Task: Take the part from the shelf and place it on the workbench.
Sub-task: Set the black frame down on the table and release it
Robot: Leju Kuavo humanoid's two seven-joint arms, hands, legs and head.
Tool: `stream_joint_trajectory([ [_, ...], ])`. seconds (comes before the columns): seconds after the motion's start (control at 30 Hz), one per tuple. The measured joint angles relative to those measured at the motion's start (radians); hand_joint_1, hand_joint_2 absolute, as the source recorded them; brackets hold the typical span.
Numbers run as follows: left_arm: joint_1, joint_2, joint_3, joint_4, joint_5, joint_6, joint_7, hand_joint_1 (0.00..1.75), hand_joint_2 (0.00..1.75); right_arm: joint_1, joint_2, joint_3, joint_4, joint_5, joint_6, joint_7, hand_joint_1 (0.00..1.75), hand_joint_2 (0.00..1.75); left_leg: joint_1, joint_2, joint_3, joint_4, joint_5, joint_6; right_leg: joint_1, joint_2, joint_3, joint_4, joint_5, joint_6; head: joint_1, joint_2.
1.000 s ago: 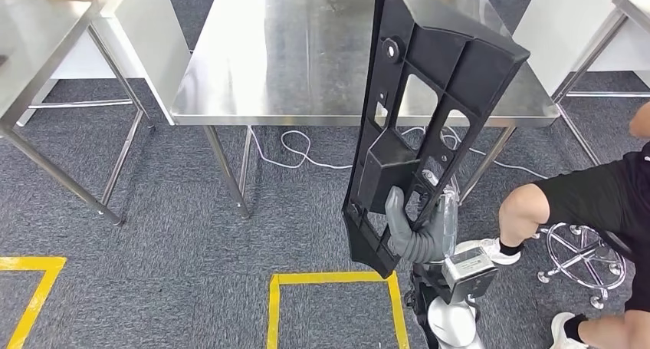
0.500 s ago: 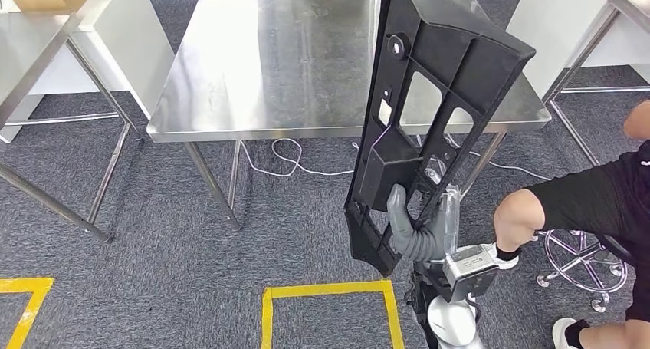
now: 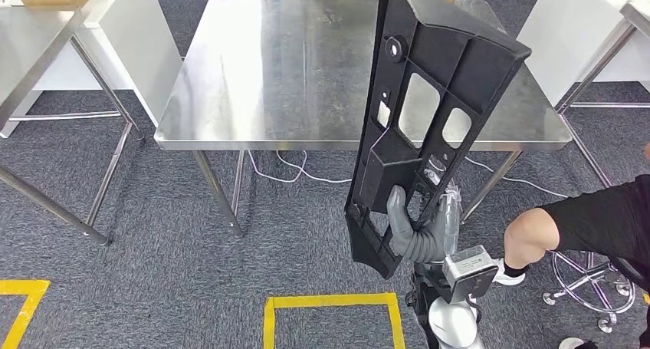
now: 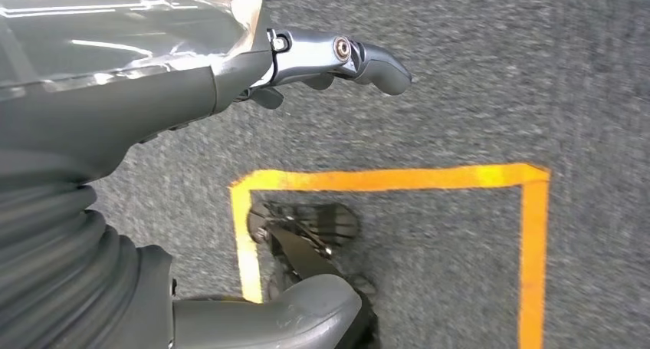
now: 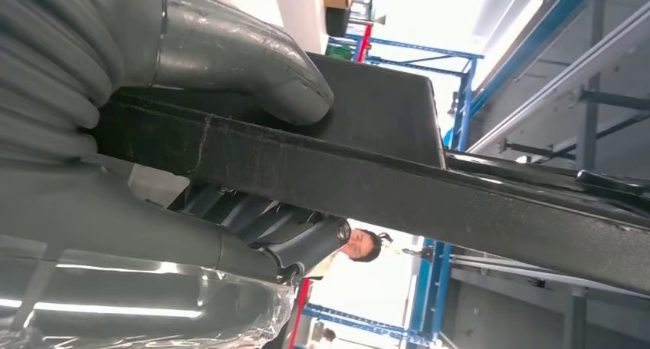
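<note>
The steel workbench lies bare across most of its top, open to approach from the near edge. The long black part, held upright in the right hand, blocks the view of the bench's right portion. A seated person's knee and a wheeled stool crowd the right side.

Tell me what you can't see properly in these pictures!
- Top end of the black part: cut off by the upper edge of the head view.
- Right hand: its fingers are mostly hidden behind the part in the head view.
- Person on the stool: cut off by the right edge of the head view.
- Far side of the metal table: partly hidden behind the part.
</note>
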Motion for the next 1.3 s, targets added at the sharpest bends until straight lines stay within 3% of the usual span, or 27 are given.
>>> stream_joint_trajectory([
  [0.03,-0.001,0.0,0.0,0.0,-0.001,0.0,0.0,0.0,1.75,-0.001,0.0,0.0,0.0,0.001,0.001,0.0,1.75,1.75,0.0,-0.001,0.004,-0.001,-0.008,-0.006,0.002,-0.002,0.013,-0.03,0.006,-0.009,0.0,0.0],
  [0.1,-0.001,0.0,0.0,0.0,-0.002,0.0,-0.001,0.0,1.75,-0.001,0.001,-0.001,0.0,0.002,0.002,0.0,1.75,1.75,-0.002,0.0,0.014,0.006,-0.015,-0.019,0.006,-0.005,0.019,-0.041,-0.003,-0.039,-0.001,0.0],
  [0.2,-0.001,0.002,0.001,-0.001,-0.004,0.0,-0.001,0.0,1.75,-0.004,0.006,-0.003,-0.001,0.004,0.005,0.001,1.75,1.75,0.002,0.005,0.012,0.051,-0.037,-0.035,-0.005,-0.001,0.055,-0.048,0.004,-0.063,-0.002,0.0],
  [0.23,-0.002,0.003,0.001,-0.001,-0.005,0.0,-0.001,0.0,1.75,-0.006,0.008,-0.004,-0.001,0.004,0.007,0.001,1.75,1.75,0.004,0.007,-0.008,0.09,-0.054,-0.041,-0.007,0.0,0.067,-0.048,0.0,-0.068,-0.003,0.0],
  [0.3,-0.002,0.002,0.001,-0.001,-0.006,-0.001,-0.001,0.0,1.75,-0.007,0.011,-0.005,-0.001,0.005,0.011,0.001,1.75,1.75,0.008,0.011,-0.088,0.206,-0.097,-0.052,-0.006,0.0,0.076,-0.048,-0.011,-0.075,-0.005,0.0],
  [0.37,0.0,0.002,0.001,-0.001,-0.006,-0.001,-0.001,0.0,1.75,-0.006,0.012,-0.005,-0.001,0.005,0.014,0.001,1.75,1.75,0.011,0.012,-0.162,0.276,-0.112,-0.055,-0.004,0.003,0.088,-0.048,-0.025,-0.075,-0.005,0.0],
  [0.4,0.0,0.002,0.002,-0.001,-0.006,-0.001,-0.001,0.0,1.75,-0.005,0.012,-0.005,-0.001,0.005,0.014,0.001,1.75,1.75,0.011,0.012,-0.175,0.263,-0.091,-0.053,-0.004,0.004,0.099,-0.048,-0.033,-0.074,-0.005,0.0],
  [0.47,0.001,0.003,0.002,-0.001,-0.006,-0.001,-0.001,0.0,1.75,-0.005,0.012,-0.005,-0.001,0.005,0.015,0.001,1.75,1.75,0.009,0.013,-0.154,0.151,0.004,-0.041,-0.003,0.005,0.12,-0.049,-0.052,-0.071,-0.005,0.0],
  [0.53,0.001,0.004,0.005,0.0,-0.006,-0.001,-0.001,0.0,1.75,-0.005,0.013,-0.005,0.0,0.005,0.015,0.001,1.75,1.75,-0.001,0.015,-0.13,0.054,0.066,-0.025,-0.002,0.005,0.137,-0.054,-0.069,-0.064,-0.002,0.0],
  [0.6,0.001,0.006,0.009,0.0,-0.006,0.0,0.0,0.0,1.75,-0.003,0.014,-0.005,0.0,0.006,0.016,0.001,1.75,1.75,-0.011,0.014,-0.124,0.024,0.074,-0.009,0.001,0.006,0.146,-0.058,-0.073,-0.052,0.001,0.0],
  [0.7,0.002,0.006,0.015,-0.001,-0.005,0.0,0.001,0.0,1.75,0.0,0.014,-0.004,-0.003,0.007,0.017,0.0,1.75,1.75,-0.01,0.011,-0.088,-0.004,0.075,0.013,0.007,0.006,0.151,-0.027,-0.078,-0.038,0.001,0.0],
  [0.73,0.001,0.006,0.016,-0.001,-0.005,0.0,0.001,0.0,1.75,0.0,0.014,-0.004,-0.004,0.008,0.017,0.0,1.75,1.75,-0.008,0.01,-0.074,-0.009,0.071,0.019,0.006,0.005,0.131,0.013,-0.093,-0.039,0.001,0.0],
  [0.8,0.0,0.005,0.018,-0.001,-0.004,0.0,0.002,0.0,1.75,0.002,0.013,-0.004,-0.004,0.01,0.018,-0.001,1.75,1.75,-0.007,0.008,-0.057,-0.013,0.059,0.024,0.002,0.005,0.054,0.134,-0.134,-0.042,0.002,0.0],
  [0.87,0.0,0.005,0.019,-0.001,-0.003,0.0,0.004,0.0,1.75,0.009,0.013,-0.003,-0.003,0.011,0.019,-0.002,1.75,1.75,-0.007,0.005,-0.04,-0.012,0.042,0.021,-0.003,0.005,-0.019,0.212,-0.157,-0.035,0.002,0.0],
  [0.9,0.0,0.005,0.019,-0.001,-0.003,-0.001,0.005,0.0,1.75,0.012,0.012,-0.003,-0.003,0.012,0.019,-0.002,1.75,1.75,-0.007,0.003,-0.029,-0.012,0.033,0.019,-0.005,0.005,-0.035,0.205,-0.146,-0.029,0.002,0.0],
  [0.93,0.001,0.005,0.019,0.0,-0.003,-0.001,0.005,0.0,1.75,0.013,0.012,-0.003,-0.003,0.013,0.02,-0.002,1.75,1.75,-0.007,0.001,-0.015,-0.012,0.023,0.016,-0.007,0.005,-0.033,0.162,-0.114,-0.019,0.002,0.0],
  [1.0,0.001,0.004,0.019,0.0,-0.003,-0.002,0.006,0.0,1.75,0.014,0.012,-0.003,-0.002,0.013,0.02,-0.003,1.75,1.75,-0.006,-0.002,0.012,-0.011,0.0,0.007,-0.011,0.002,-0.01,0.033,-0.023,-0.001,0.002,0.0],
  [1.03,0.001,0.004,0.02,0.0,-0.002,-0.002,0.006,0.0,1.75,0.014,0.012,-0.002,-0.002,0.013,0.021,-0.003,1.75,1.75,-0.007,-0.003,0.021,-0.01,-0.01,0.001,-0.01,0.0,0.0,-0.013,0.004,-0.003,0.002,0.0],
  [1.07,0.001,0.004,0.02,0.0,-0.001,-0.002,0.006,0.0,1.75,0.015,0.012,-0.002,-0.001,0.014,0.021,-0.003,1.75,1.75,-0.008,-0.003,0.025,-0.009,-0.02,-0.006,-0.008,-0.002,0.007,-0.036,0.02,-0.011,0.002,0.0],
  [1.13,0.0,0.004,0.02,0.0,0.0,-0.002,0.006,0.0,1.75,0.017,0.012,0.0,0.0,0.014,0.024,-0.005,1.75,1.75,-0.007,-0.003,0.032,-0.005,-0.029,-0.017,-0.007,-0.002,0.018,-0.041,0.014,-0.036,0.001,0.0],
  [1.2,0.0,0.004,0.023,-0.001,0.001,-0.001,0.004,0.0,1.75,0.016,0.013,0.003,0.0,0.014,0.028,-0.008,1.75,1.75,-0.003,0.002,0.029,0.021,-0.038,-0.027,-0.012,0.0,0.04,-0.049,0.011,-0.051,0.0,0.0],
  [1.23,-0.001,0.004,0.025,-0.001,0.001,0.0,0.003,0.0,1.75,0.014,0.014,0.005,0.0,0.015,0.03,-0.01,1.75,1.75,-0.001,0.005,0.011,0.058,-0.047,-0.033,-0.015,0.001,0.054,-0.052,0.007,-0.058,-0.001,0.0],
  [1.3,-0.001,0.003,0.029,-0.001,0.001,0.0,0.002,0.0,1.75,0.011,0.015,0.01,0.0,0.015,0.032,-0.012,1.75,1.75,0.005,0.01,-0.063,0.179,-0.083,-0.045,-0.014,0.001,0.07,-0.056,-0.006,-0.069,-0.001,0.0],
])
